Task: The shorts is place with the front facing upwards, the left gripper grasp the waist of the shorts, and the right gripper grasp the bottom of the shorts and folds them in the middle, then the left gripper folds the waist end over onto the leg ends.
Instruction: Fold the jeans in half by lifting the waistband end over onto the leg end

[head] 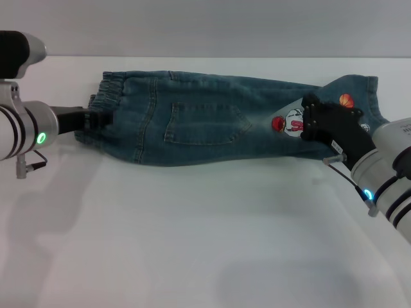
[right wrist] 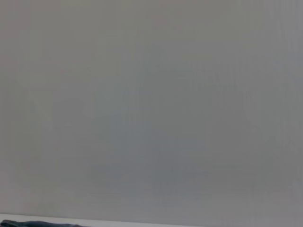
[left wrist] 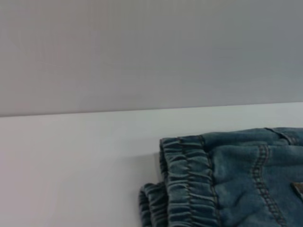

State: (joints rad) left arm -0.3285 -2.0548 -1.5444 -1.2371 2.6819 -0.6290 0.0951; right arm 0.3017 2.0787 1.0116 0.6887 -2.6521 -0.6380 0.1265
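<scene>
Blue denim shorts [head: 212, 122] lie flat across the far half of the white table [head: 192, 231]. Their elastic waist [head: 108, 90] points to the left, and the leg ends with cartoon patches [head: 286, 123] point to the right. A back pocket faces up. My left gripper [head: 99, 120] sits at the near corner of the waist, touching the fabric. My right gripper [head: 309, 125] hovers over the patched part of the legs. The gathered waistband [left wrist: 189, 184] fills the lower right of the left wrist view. The right wrist view shows mostly the grey wall.
A grey wall [head: 205, 25] rises behind the table's far edge, close behind the shorts. Bare white tabletop spreads between the shorts and me.
</scene>
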